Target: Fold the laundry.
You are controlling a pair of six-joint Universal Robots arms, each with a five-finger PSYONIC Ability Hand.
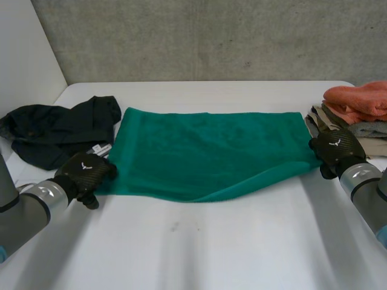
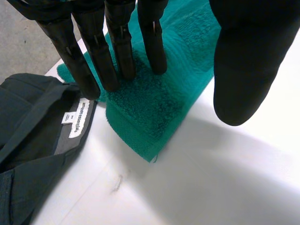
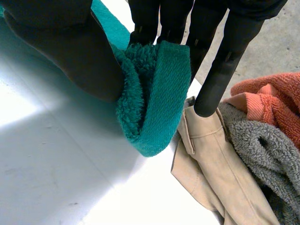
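A green towel (image 1: 205, 151) lies folded in half lengthwise across the middle of the white table (image 1: 199, 241). My left hand (image 1: 84, 171) is at its near left corner. In the left wrist view the straight fingers (image 2: 117, 47) rest on top of that corner of the towel (image 2: 154, 108), and the thumb stands apart above the table: open. My right hand (image 1: 335, 148) is at the towel's right end. There the thumb (image 3: 61, 42) and fingers pinch the doubled towel edge (image 3: 159, 93), lifted a little off the table.
A black garment (image 1: 54, 130) with a white label (image 2: 77, 119) lies crumpled at the left, touching the towel. At the right edge sits a pile: an orange towel (image 1: 360, 99), a grey towel (image 3: 262, 145) and a beige garment (image 3: 211, 159), right beside my right hand.
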